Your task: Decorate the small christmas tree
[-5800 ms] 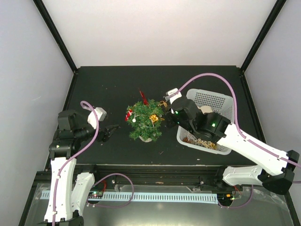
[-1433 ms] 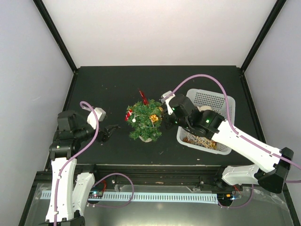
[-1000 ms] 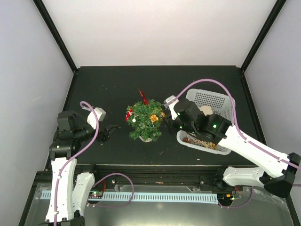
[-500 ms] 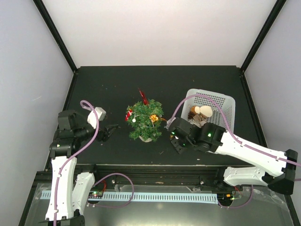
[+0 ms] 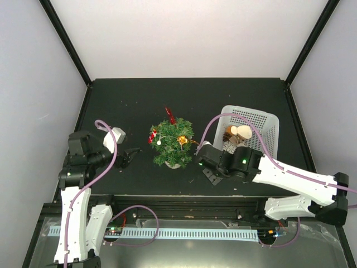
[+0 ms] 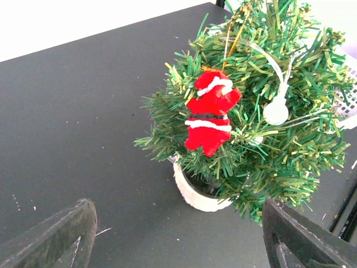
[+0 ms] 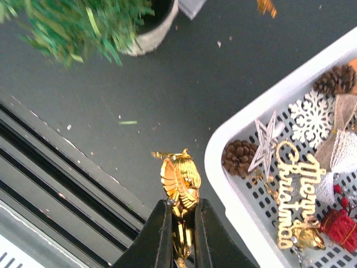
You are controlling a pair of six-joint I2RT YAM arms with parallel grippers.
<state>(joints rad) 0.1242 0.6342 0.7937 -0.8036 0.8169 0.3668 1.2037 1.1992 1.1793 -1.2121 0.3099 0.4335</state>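
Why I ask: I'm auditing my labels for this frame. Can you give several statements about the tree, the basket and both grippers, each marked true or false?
1. The right gripper is shut on a gold ornament. True.
2. The left gripper holds the red Santa. False: its jaws are open and empty; the Santa hangs on the small christmas tree.
3. The white basket is empty. False: it holds pine cones and other ornaments.
4. The tree stands upright on its white base. True.
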